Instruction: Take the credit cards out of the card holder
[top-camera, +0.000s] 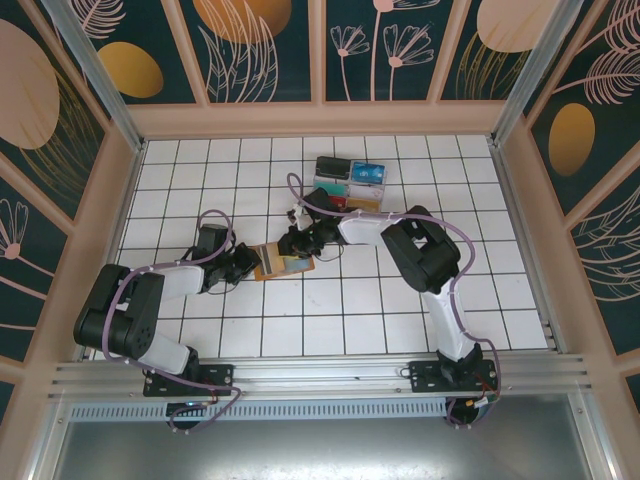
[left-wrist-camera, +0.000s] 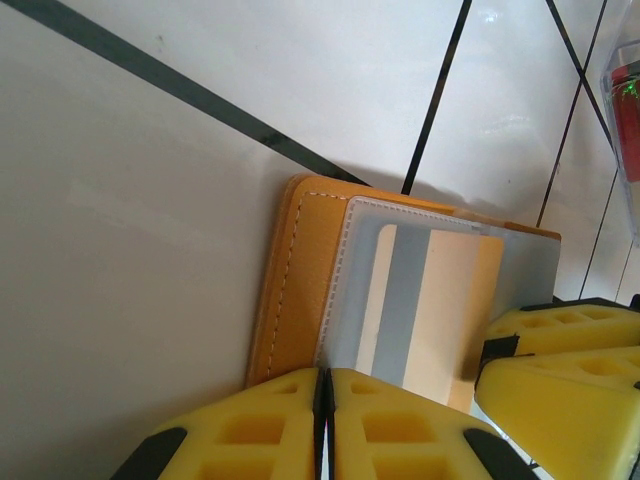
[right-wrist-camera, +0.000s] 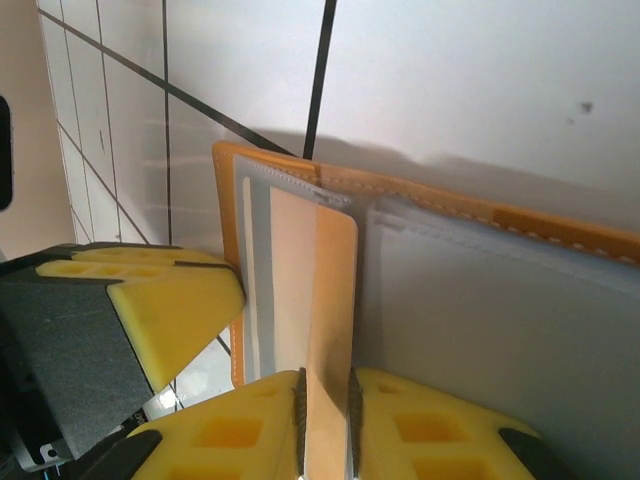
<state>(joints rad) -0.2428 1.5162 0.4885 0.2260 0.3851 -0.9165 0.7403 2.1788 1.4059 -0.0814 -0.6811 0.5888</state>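
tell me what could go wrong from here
The right gripper is about to pinch only the credit card's end, so it may slip free. The card sits in the card holder's pocket; the holder could drag along if the left gripper's hold at its edge is weak. The grippers are close and could bump.

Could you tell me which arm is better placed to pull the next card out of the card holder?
Right. The right gripper already straddles a peach card sticking out of the card holder, while the left gripper is shut on the holder's edge, apparently pinning it down.
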